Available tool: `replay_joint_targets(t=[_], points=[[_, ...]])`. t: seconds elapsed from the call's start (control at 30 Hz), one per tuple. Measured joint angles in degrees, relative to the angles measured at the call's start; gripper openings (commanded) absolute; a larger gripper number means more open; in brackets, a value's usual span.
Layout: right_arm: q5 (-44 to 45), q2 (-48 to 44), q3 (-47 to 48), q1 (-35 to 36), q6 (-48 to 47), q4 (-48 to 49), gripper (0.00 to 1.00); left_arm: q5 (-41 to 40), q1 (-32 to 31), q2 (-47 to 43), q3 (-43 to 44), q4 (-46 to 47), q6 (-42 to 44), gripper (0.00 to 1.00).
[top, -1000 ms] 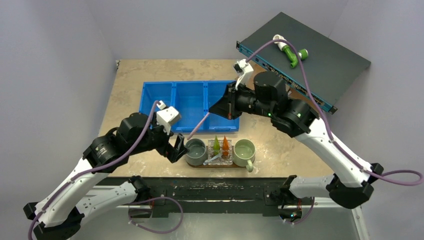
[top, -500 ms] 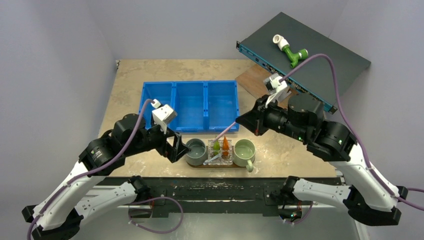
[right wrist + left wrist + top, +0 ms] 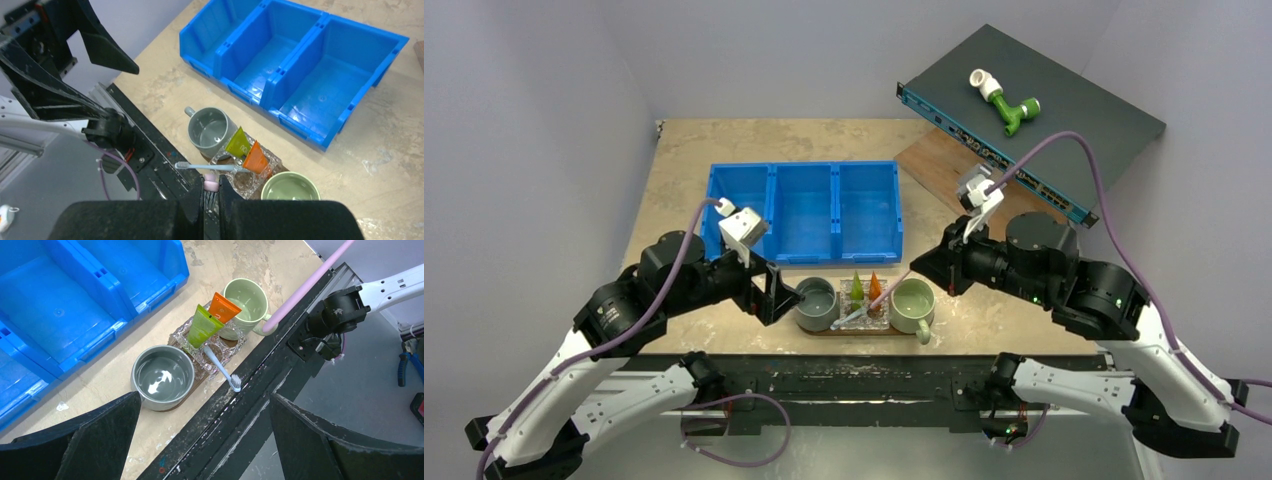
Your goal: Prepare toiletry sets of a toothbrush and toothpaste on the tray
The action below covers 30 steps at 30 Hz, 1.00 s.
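From above, your right fingers (image 3: 929, 266) are clamped shut on the pink toothbrush (image 3: 889, 288). It slants down toward the glass holder (image 3: 912, 303) on the dark tray (image 3: 874, 331) at the near edge of the bench (image 3: 684, 180). That tilt looks meant to feed the brush toward its set. Your left fingers (image 3: 774, 295) stand wide apart and empty beside the grey mug (image 3: 816, 303), out of the other arm's way.

The left wrist view shows what is already set up. The green tube (image 3: 204, 327) and orange tube (image 3: 223, 307) stand in a glass holder (image 3: 220, 349) between the mugs. The blue toothbrush (image 3: 222, 369) leans out of the holder, its head over the bench edge.

In the right wrist view the closed fingers pinch the pink brush, and only a short stub shows past them. It is aimed at the holder below.
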Motion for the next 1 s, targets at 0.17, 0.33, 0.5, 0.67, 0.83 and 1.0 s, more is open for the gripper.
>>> replay_joint_targets(t=[0.17,0.33,0.5,0.67,0.83,1.0], points=[[2.03,-0.22,-2.23,1.90,0.02,-1.03,0.00,0.00,0.00,-0.42,-0.02,-0.02,-0.42,1.00],[6.27,-0.04,-5.03,5.38,0.13,-1.33,0.00,-0.02,0.00,-0.63,-0.04,0.00,-0.44,1.00],[10.64,0.94,-7.72,8.83,0.59,-0.26,0.00,-0.02,-0.02,-0.61,-0.20,0.00,-0.44,1.00],[15.10,2.89,-10.10,12.13,0.81,1.70,0.00,-0.04,0.00,-0.63,-0.31,0.07,-0.42,1.00],[18.23,3.61,-11.41,13.86,0.76,3.61,0.00,-0.07,0.00,-0.63,-0.48,0.11,-0.37,1.00],[20.65,3.63,-12.17,14.56,0.74,5.42,0.00,-0.07,0.00,-0.63,-0.70,0.33,-0.37,1.00]])
